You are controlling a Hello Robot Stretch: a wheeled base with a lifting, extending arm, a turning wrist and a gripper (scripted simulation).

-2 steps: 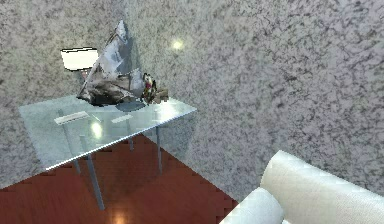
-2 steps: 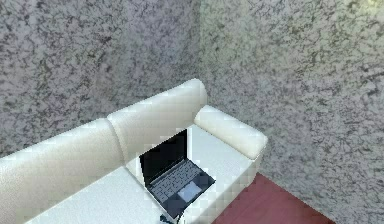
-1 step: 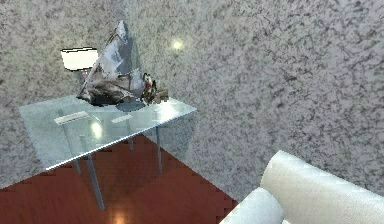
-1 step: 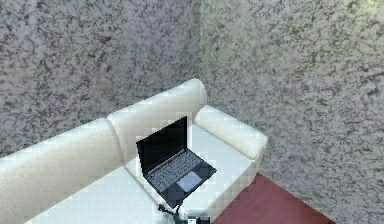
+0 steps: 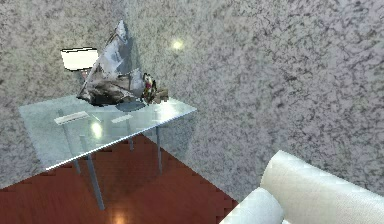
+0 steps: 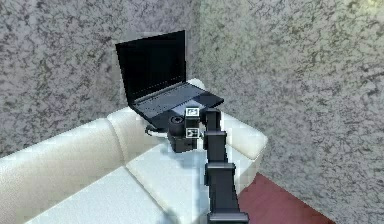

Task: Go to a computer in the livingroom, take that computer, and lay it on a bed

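Pincer (image 6: 158, 128) by open black laptop (image 6: 158, 68), screen dark; hold unclear.

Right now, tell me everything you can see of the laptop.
The laptop is open, its lid upright with a dark, blank screen, its base dark grey with a keyboard. It shows above the back of the white sofa, by the room's corner, just beyond the gripper. Whether the gripper holds it cannot be told.
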